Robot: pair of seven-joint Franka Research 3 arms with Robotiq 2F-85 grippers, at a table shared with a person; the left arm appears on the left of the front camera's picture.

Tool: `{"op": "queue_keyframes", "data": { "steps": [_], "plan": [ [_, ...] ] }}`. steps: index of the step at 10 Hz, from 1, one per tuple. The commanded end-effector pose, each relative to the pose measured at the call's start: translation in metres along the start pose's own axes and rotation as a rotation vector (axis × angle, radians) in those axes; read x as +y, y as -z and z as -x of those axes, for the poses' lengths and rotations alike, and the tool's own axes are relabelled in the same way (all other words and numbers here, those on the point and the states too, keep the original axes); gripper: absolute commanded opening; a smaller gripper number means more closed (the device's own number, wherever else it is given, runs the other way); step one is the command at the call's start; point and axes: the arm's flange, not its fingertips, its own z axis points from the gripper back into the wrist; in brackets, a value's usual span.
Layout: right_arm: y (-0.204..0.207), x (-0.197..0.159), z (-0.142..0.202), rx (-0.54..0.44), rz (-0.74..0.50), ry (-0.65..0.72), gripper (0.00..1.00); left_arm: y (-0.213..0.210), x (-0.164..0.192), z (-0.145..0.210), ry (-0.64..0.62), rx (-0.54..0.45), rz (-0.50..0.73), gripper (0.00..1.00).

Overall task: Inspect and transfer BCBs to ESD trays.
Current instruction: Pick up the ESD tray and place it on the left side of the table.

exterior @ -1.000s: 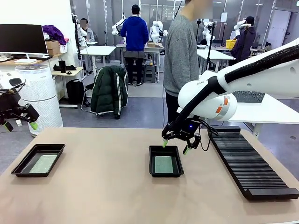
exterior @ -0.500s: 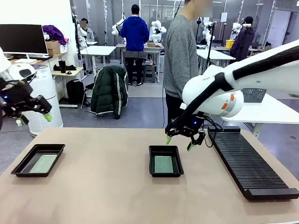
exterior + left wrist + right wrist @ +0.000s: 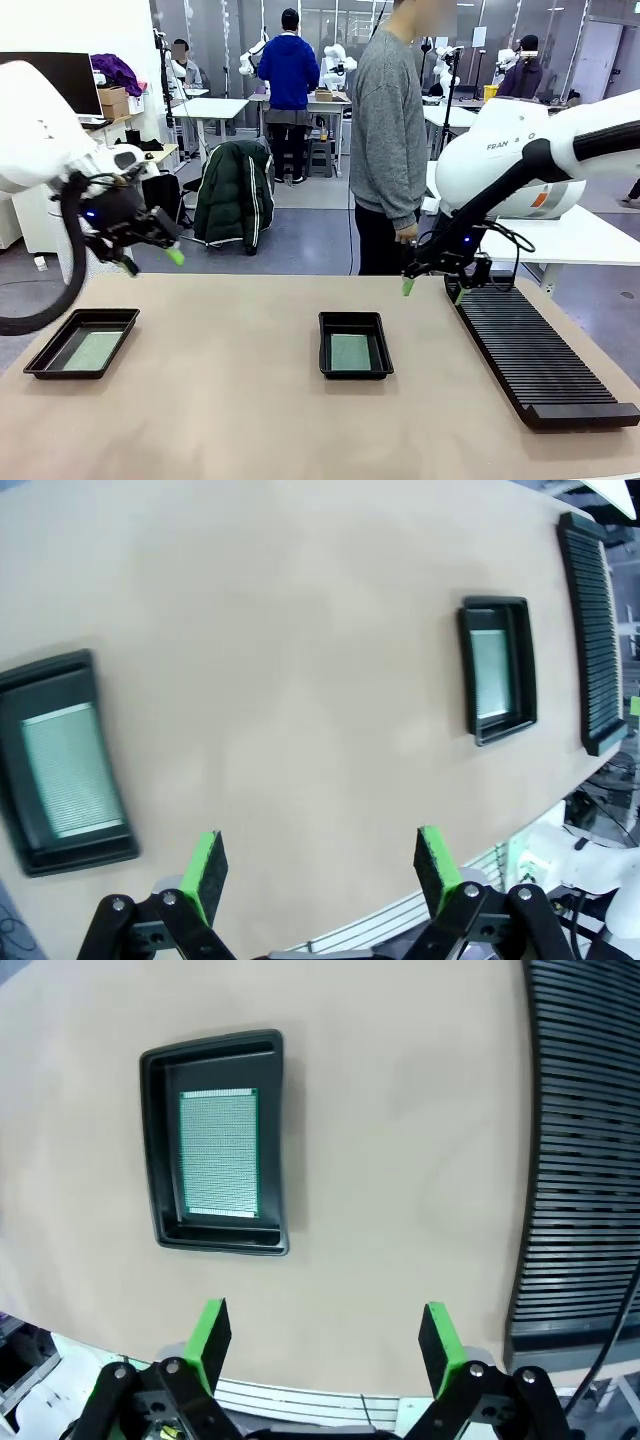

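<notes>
table (image 3: 250, 400) | two ESD trays (image 3: 82, 343) (image 3: 355, 345) | ribbed rack (image 3: 535, 355)

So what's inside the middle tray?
One green board lies flat on the tray's floor. Whatever is beneath the board is covered.

Only one piece of text can be read — on the white housing of the right arm (image 3: 510, 160) in the front view, dark capital letters spell "FRAN", followed by a letter that looks like "O". The rest of this word is hidden by the curve of the housing.
</notes>
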Motion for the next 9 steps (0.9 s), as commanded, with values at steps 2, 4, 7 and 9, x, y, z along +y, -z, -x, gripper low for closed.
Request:
{"op": "queue_keyframes", "data": {
  "steps": [2, 4, 7, 9],
  "plan": [
    [0.0, -0.007, -0.003, -0.006, 0.061, -0.006, 1.0, 0.041, -0.037, -0.019, -0.007, 0.006, 0.106, 1.0],
    [0.003, -0.019, -0.005, -0.004, 0.055, -0.01, 1.0, 0.077, -0.065, -0.027, -0.011, 0.051, 0.153, 1.0],
    [0.003, -0.031, -0.007, -0.007, 0.016, -0.028, 1.0, 0.119, -0.099, -0.032, -0.024, 0.079, 0.178, 1.0],
    [0.002, -0.019, -0.005, 0.001, 0.035, 0.006, 1.0, 0.14, -0.114, -0.034, -0.004, 0.1, 0.188, 1.0]
  ]
}}
